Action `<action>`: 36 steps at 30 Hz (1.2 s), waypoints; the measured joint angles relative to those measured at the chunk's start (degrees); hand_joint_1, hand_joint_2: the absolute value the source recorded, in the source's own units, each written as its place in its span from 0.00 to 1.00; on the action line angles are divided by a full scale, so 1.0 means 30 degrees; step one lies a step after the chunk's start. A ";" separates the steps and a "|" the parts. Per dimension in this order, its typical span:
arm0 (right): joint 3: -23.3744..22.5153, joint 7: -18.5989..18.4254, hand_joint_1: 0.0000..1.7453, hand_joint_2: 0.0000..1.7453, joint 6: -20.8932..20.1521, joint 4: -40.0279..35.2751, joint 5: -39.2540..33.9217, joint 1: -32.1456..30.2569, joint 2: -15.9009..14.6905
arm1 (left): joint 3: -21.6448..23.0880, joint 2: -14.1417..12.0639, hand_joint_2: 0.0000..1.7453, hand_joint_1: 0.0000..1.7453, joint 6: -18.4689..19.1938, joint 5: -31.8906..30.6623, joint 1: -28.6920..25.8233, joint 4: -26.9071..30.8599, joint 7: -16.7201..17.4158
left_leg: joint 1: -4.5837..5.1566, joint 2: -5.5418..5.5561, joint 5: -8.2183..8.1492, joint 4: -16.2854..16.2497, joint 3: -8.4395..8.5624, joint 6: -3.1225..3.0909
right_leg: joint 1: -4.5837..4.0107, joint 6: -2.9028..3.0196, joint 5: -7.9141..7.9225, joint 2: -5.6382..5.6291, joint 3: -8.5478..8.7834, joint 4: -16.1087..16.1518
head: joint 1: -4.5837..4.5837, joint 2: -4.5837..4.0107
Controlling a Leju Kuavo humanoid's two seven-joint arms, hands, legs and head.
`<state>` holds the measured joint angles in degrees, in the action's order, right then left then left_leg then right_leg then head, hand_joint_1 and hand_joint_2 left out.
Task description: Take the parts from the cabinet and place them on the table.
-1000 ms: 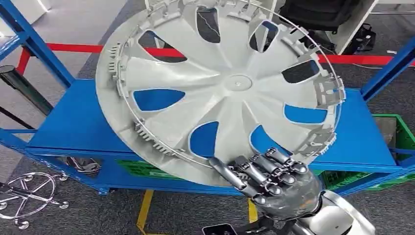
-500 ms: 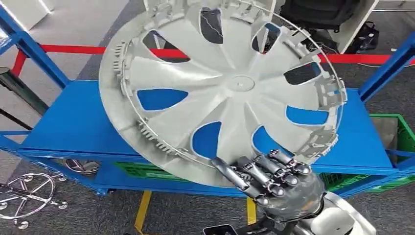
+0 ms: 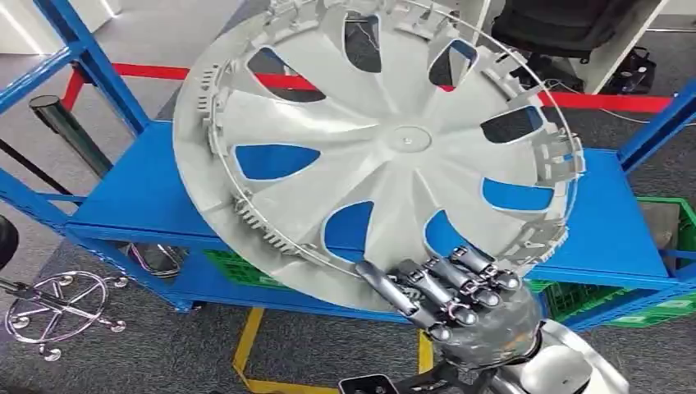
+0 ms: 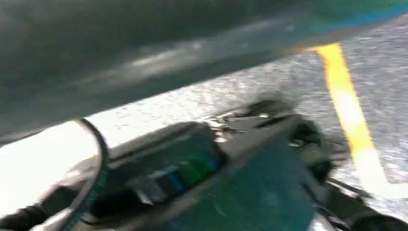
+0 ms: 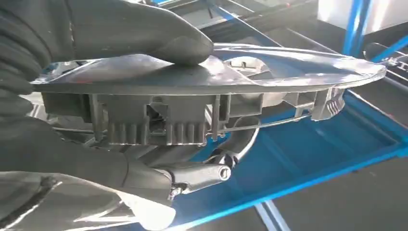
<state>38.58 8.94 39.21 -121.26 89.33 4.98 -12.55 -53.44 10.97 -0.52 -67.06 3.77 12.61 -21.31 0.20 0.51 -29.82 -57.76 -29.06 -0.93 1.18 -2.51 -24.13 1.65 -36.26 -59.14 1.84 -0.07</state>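
Note:
A large silver-grey wheel cover [image 3: 386, 148] with spoke cut-outs and a wire ring is held up, tilted, above the blue shelf [image 3: 148, 197] of the cabinet. My right hand [image 3: 460, 308] grips its near rim from below, fingers curled over the inner face. In the right wrist view the thumb [image 5: 139, 29] presses on the outer face of the wheel cover [image 5: 269, 67] and the fingers [image 5: 62, 154] clamp underneath. The left wrist view is blurred and looks at floor.
Blue cabinet uprights [image 3: 90, 57] rise at left and right [image 3: 657, 123]. Green crates [image 3: 665, 238] sit under the shelf. A chair base [image 3: 57, 308] stands on the floor at left. A red barrier belt is strung above the floor and a yellow line [image 3: 246, 345] marks the floor.
The whole view has shifted slightly as the camera moved; the wheel cover stays in my right hand in nearly the same pose, drifting a little up and right in the picture.

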 joint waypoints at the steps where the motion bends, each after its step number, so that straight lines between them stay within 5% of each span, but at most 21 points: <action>1: 0.0000 -0.0022 1.00 1.00 0.0000 0.0000 0.0000 -0.0013 0.0000 | 0.0000 0.0044 0.00 0.00 0.0051 -0.0073 0.0009 -0.0022 0.0116 | -0.0142 -0.0084 0.0287 0.0193 -0.0100 -0.0107 | 0.0070 -0.0063 -0.0297 -0.0179 -0.0254 -0.0123 | 0.0000 0.0007; 2: 0.0000 -0.0029 1.00 1.00 0.0000 0.0000 0.0000 0.0006 0.0000 | 0.0007 0.0044 0.00 0.00 0.0102 -0.0146 0.0058 -0.0022 0.0218 | -0.0123 -0.0071 0.0483 0.0207 -0.0343 -0.0283 | 0.0018 -0.0113 -0.1209 -0.0312 -0.0589 -0.0639 | 0.0051 0.0007; 4: 0.0000 -0.0066 1.00 1.00 0.0007 0.0015 0.0000 0.0017 0.0000 | 0.0029 0.0080 0.00 0.00 0.0197 -0.0240 0.0087 -0.0022 0.0333 | -0.0064 -0.0068 0.0813 0.0181 -0.0824 -0.0388 | 0.0009 -0.0173 -0.3331 -0.0441 -0.1254 -0.3408 | 0.0080 0.0000; 5: 0.0000 -0.0109 1.00 1.00 0.0007 0.0015 0.0000 0.0017 0.0000 | 0.0029 0.0094 0.00 0.00 0.0204 -0.0255 0.0072 -0.0022 0.0370 | -0.0010 -0.0068 0.0978 0.0167 -0.1039 -0.0425 | -0.0008 -0.0194 -0.3966 -0.0465 -0.1533 -0.4735 | 0.0058 0.0000; 6: 0.0000 -0.0174 1.00 1.00 0.0007 0.0036 0.0000 0.0011 0.0000 | 0.0029 0.0087 0.00 0.00 0.0204 -0.0255 0.0056 -0.0022 0.0400 | 0.0041 -0.0068 0.1134 0.0146 -0.1271 -0.0440 | -0.0022 -0.0166 -0.4024 -0.0468 -0.1580 -0.5587 | 0.0073 0.0000; 8: 0.0000 -0.0219 1.00 1.00 0.0007 0.0095 0.0000 0.0007 0.0000 | 0.0036 0.0087 0.00 0.00 0.0204 -0.0255 0.0062 -0.0022 0.0407 | 0.0121 -0.0062 0.1418 0.0087 -0.1655 -0.0426 | -0.0035 -0.0086 -0.2852 -0.0469 -0.0485 -0.4695 | 0.0066 0.0000; 10: 0.0000 -0.0313 1.00 1.00 0.0007 0.0102 0.0000 0.0012 0.0000 | 0.0036 0.0095 0.00 0.00 0.0233 -0.0262 0.0084 -0.0022 0.0407 | 0.0152 0.0002 0.1608 -0.0052 -0.1882 -0.0343 | -0.0074 0.0125 -0.1846 -0.0532 0.1938 -0.1232 | 0.0066 0.0000; 11: 0.0000 -0.0371 1.00 1.00 0.0007 0.0102 0.0000 0.0029 0.0000 | 0.0044 0.0117 0.00 0.00 0.0240 -0.0262 0.0082 -0.0022 0.0415 | 0.0196 0.0009 0.1704 -0.0106 -0.2040 -0.0231 | -0.0172 0.0211 -0.2584 -0.0633 0.2841 0.0160 | 0.0058 0.0007; 12: 0.0000 -0.0422 1.00 1.00 0.0015 0.0087 0.0000 0.0020 0.0000 | 0.0051 0.0109 0.00 0.00 0.0240 -0.0269 0.0093 -0.0022 0.0457 | 0.0212 0.0008 0.1836 -0.0163 -0.2124 -0.0146 | -0.0187 0.0210 -0.2631 -0.0664 0.3230 0.0821 | 0.0029 0.0000; 14: 0.0000 -0.0546 1.00 1.00 0.0015 0.0102 0.0000 0.0005 0.0000 | 0.0051 0.0102 0.00 0.00 0.0189 -0.0277 0.0075 -0.0029 0.0743 | 0.0126 0.0013 0.2205 -0.0108 -0.2228 0.0021 | -0.0289 0.0291 -0.2501 -0.0674 0.3014 0.0750 | 0.0051 0.0000; 16: 0.0000 -0.0676 1.00 1.00 0.0014 0.0102 0.0000 0.0006 0.0000 | 0.0051 0.0022 0.00 0.00 0.0153 -0.0313 0.0022 -0.0036 0.1287 | 0.0134 0.0077 0.2091 -0.0217 -0.2309 0.0220 | -0.0073 0.0641 -0.2138 -0.0482 0.2601 0.0889 | 0.0044 0.0000; 18: 0.0007 -0.0888 1.00 1.00 0.0015 0.0102 0.0007 0.0033 0.0000 | 0.0051 0.0022 0.00 0.00 0.0167 -0.0313 0.0023 -0.0051 0.2508 | 0.0032 0.0028 0.0045 -0.1842 -0.2895 0.0564 | -0.0096 0.0968 -0.1807 -0.0384 0.2377 0.0854 | -0.0117 0.0000; 20: 0.0007 -0.1086 1.00 1.00 0.0007 0.0124 0.0007 0.0050 0.0000 | 0.0051 -0.0015 0.00 0.00 0.0167 -0.0320 0.0039 -0.0058 0.4211 | -0.0101 0.0017 -0.1736 -0.4677 -0.3537 0.0773 | -0.0116 0.0971 -0.1436 -0.0295 0.1902 0.0816 | -0.0124 0.0000; 22: 0.0037 -0.1297 1.00 1.00 0.0015 0.0211 0.0007 0.0117 0.0000 | 0.0044 -0.0015 0.00 0.00 0.0313 -0.0313 0.0066 -0.0058 0.6021 | -0.0182 0.0014 -0.1565 -0.5862 -0.3467 0.0876 | -0.0115 0.0939 -0.1118 -0.0217 0.1370 0.0685 | -0.0131 0.0000; 23: 0.0080 -0.1384 1.00 1.00 0.0015 0.0277 0.0007 0.0179 0.0000 | 0.0036 -0.0015 0.00 0.00 0.0437 -0.0276 0.0069 -0.0058 0.6872 | -0.0234 0.0011 -0.0829 -0.5306 -0.2877 0.0890 | -0.0112 0.0910 -0.0964 -0.0199 0.1043 0.0571 | -0.0124 0.0000; 25: 0.0146 -0.1472 1.00 1.00 0.0015 0.0357 0.0007 0.0315 0.0000 | 0.0022 -0.0044 0.00 0.00 0.0670 -0.0255 0.0112 -0.0058 0.7767 | -0.0277 0.0001 0.0313 -0.2469 -0.0903 0.0836 | -0.0106 0.0787 -0.0710 -0.0193 0.0538 0.0364 | -0.0124 0.0000; 27: 0.0168 -0.1515 1.00 1.00 0.0015 0.0372 0.0007 0.0363 0.0000 | 0.0022 -0.0044 0.00 0.00 0.0809 -0.0261 0.0217 -0.0058 0.8166 | -0.0178 0.0024 -0.0362 0.0264 0.0665 0.0614 | -0.0191 0.0553 -0.0463 -0.0157 0.0259 0.0237 | -0.0059 0.0000; 31: 0.0211 -0.1515 1.00 1.00 0.0015 0.0452 0.0007 0.0458 -0.0007 | 0.0007 -0.0036 0.00 0.00 0.0874 -0.0255 0.0213 -0.0066 0.8320 | -0.0133 -0.0021 0.0242 0.0523 0.0115 -0.0031 | -0.0080 -0.0013 0.0172 -0.0146 -0.0021 0.0482 | -0.0102 0.0000; 32: 0.0219 -0.1523 1.00 1.00 0.0015 0.0474 0.0007 0.0460 -0.0007 | 0.0007 -0.0044 0.00 0.00 0.0874 -0.0262 0.0238 -0.0066 0.8327 | -0.0141 -0.0086 0.0505 0.0549 -0.0110 -0.0188 | -0.0031 -0.0067 -0.0632 -0.0289 -0.0301 0.0143 | -0.0058 0.0000; 34: 0.0262 -0.1523 1.00 1.00 0.0015 0.0488 0.0007 0.0494 -0.0007 | 0.0007 -0.0036 0.00 0.00 0.0888 -0.0255 0.0254 -0.0066 0.8356 | -0.0100 -0.0099 0.0908 0.0515 -0.0651 -0.0384 | -0.0035 -0.0109 -0.2991 -0.0402 -0.0940 -0.2226 | 0.0059 0.0000; 36: 0.0306 -0.1523 1.00 1.00 0.0015 0.0546 0.0007 0.0487 -0.0007 | 0.0007 -0.0022 0.00 0.00 0.0961 -0.0262 0.0256 -0.0066 0.8494 | -0.0008 -0.0102 0.1327 0.0479 -0.1208 -0.0446 | -0.0042 -0.0145 -0.4229 -0.0461 -0.1417 -0.4995 | 0.0058 0.0000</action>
<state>39.50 4.37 39.26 -119.62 89.35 6.44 -12.57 -53.42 10.91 2.36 -67.84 4.54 12.41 4.17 0.17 0.20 -25.84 -56.32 -32.69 -2.27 1.05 -2.95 -36.81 0.26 -40.51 -74.12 2.01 -0.07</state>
